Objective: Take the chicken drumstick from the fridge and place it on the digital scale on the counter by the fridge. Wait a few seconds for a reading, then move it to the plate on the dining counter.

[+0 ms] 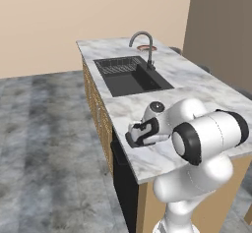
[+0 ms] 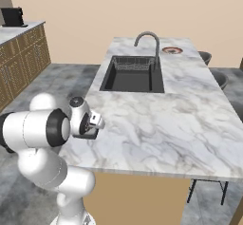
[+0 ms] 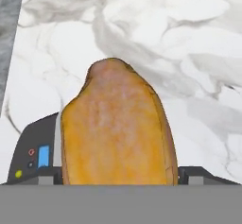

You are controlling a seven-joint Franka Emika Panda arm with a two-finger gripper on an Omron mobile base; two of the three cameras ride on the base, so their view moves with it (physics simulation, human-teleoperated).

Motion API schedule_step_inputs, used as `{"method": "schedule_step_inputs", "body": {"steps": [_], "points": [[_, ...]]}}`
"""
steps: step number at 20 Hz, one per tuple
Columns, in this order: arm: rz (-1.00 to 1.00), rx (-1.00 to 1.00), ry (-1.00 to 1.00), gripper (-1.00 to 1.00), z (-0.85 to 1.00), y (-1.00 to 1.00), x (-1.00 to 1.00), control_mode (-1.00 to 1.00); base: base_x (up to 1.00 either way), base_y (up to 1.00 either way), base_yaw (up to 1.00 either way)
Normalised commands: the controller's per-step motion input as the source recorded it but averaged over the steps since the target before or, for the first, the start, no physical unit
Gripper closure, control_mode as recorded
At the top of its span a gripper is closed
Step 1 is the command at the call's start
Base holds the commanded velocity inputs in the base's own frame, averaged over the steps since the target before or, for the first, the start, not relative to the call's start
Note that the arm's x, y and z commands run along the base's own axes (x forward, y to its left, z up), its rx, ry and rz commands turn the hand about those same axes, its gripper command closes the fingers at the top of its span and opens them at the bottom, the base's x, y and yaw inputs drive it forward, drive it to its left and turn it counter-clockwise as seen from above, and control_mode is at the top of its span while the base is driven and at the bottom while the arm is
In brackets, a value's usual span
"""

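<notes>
A white, grey-veined marble dining counter [image 2: 156, 124] fills the middle of both base views, with beige walls and a grey floor behind. Nearest, at the lower centre of the hand view, the golden-brown rounded chicken drumstick [image 3: 118, 128] sits pinched between the two dark fingertips, whose edges [image 3: 38, 173] show on either side of it; the gripper [image 2: 92, 124] hangs over the near end of the counter, at the left of the right base view. Judging by its look, the one drumstick is light, somewhat soft and probably greasy, so a firm hold across its thick middle seems safest, since a pinch near the narrow top could let it slide. Further on is one black sunken sink [image 2: 134, 74] with one curved grey tap [image 2: 149, 41]. Farthest, at the upper centre of both base views, lies one round plate with a red-orange rim [image 2: 172, 50]; dark round stools [image 2: 218, 79] stand along the right edge
</notes>
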Motion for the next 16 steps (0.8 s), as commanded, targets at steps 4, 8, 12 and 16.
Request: {"method": "schedule_step_inputs", "body": {"steps": [4,8,12,16], "points": [[-0.02,0.0,0.0,-1.0,0.02,0.01,-0.15,-1.0,0.0,0.0,0.0],[-0.02,0.0,0.0,-1.0,0.37,0.0,-0.22,-1.0,0.0,0.0,0.0],[0.0,0.0,0.0,-1.0,0.77,0.0,-0.51,-1.0,0.0,0.0,0.0],[0.0,0.0,0.0,-1.0,0.69,0.0,-0.52,-1.0,0.0,0.0,0.0]]}}
